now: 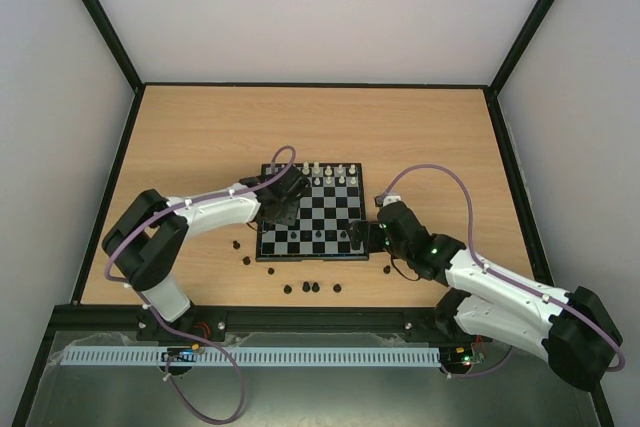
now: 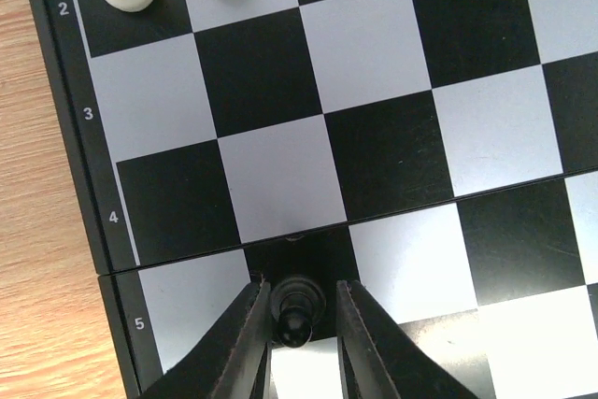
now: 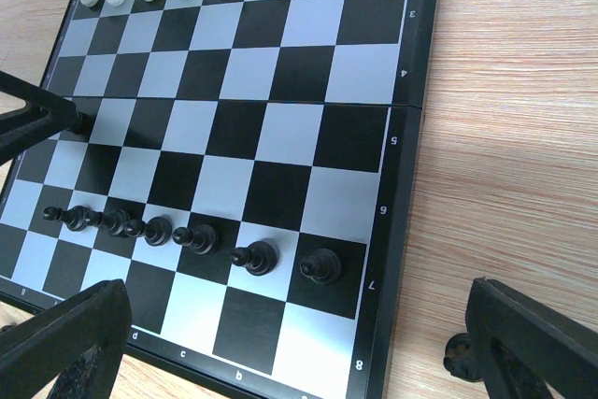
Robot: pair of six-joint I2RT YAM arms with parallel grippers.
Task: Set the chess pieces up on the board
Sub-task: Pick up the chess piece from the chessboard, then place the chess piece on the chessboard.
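The board [image 1: 330, 212] lies mid-table, with white chess pieces [image 1: 330, 172] lined along its far side and a row of several black pawns [image 3: 257, 257] on rank 7. In the left wrist view, one black pawn [image 2: 295, 313] stands on a black square of rank 5. My left gripper [image 2: 301, 289] has its jaws drawn in narrow on that pawn, the left finger [image 2: 245, 334] against its base. My right gripper [image 3: 299, 362] hangs wide open over the board's rank-8 corner, with nothing between its fingers.
Several loose black pieces [image 1: 306, 287] lie on the wooden table in front of the board, others to its left [image 1: 240, 252]. One more [image 3: 460, 354] sits by my right gripper's outer finger. Black rails [image 1: 120, 177] border the tabletop.
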